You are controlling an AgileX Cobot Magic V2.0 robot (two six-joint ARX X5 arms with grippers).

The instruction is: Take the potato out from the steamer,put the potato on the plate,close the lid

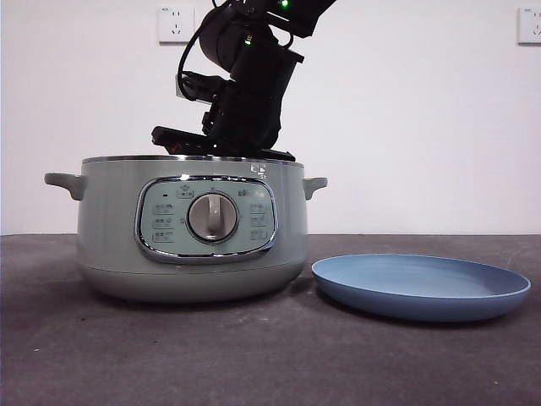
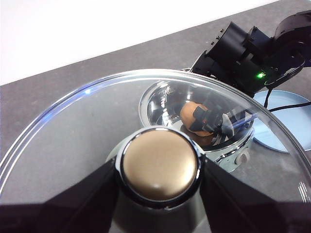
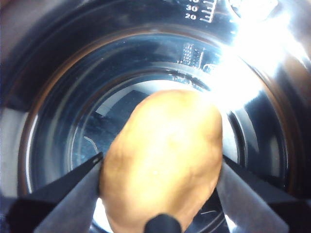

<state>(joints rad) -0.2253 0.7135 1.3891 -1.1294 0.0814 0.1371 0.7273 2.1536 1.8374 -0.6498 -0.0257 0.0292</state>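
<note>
The dark grey counter (image 1: 270, 355) carries the large round sage-green steamer (image 1: 110, 228) with its chrome-rimmed panel and silver dial, and just beside it the wide, shallow light-blue plate (image 1: 420, 288), which lies bare. The pot stands open: its domed glass lid (image 2: 73, 145) with chrome rim is held well apart from it, up in the air, by the left hand (image 2: 158, 184), whose two black jaws are closed on the bronze-topped knob (image 2: 159, 165).

The right hand (image 3: 160, 170) reaches down into the shiny steel bowl of the pot, its jaws pressed against either flank of the rounded golden-brown potato (image 3: 163, 165), so it has hold of it. From the front its arm (image 1: 245, 85) comes down dark over the rim.

By my judgement the task is at its first step: the potato is gripped but is inside the pot, near the bottom or barely off it; I cannot tell which. Lifting it out, setting it on the plate and closing the lid are all left.

The potato's long axis runs roughly along the hand's reach, with the jaws across its shorter width and its far, narrower end pointing toward the bowl's floor.
</note>
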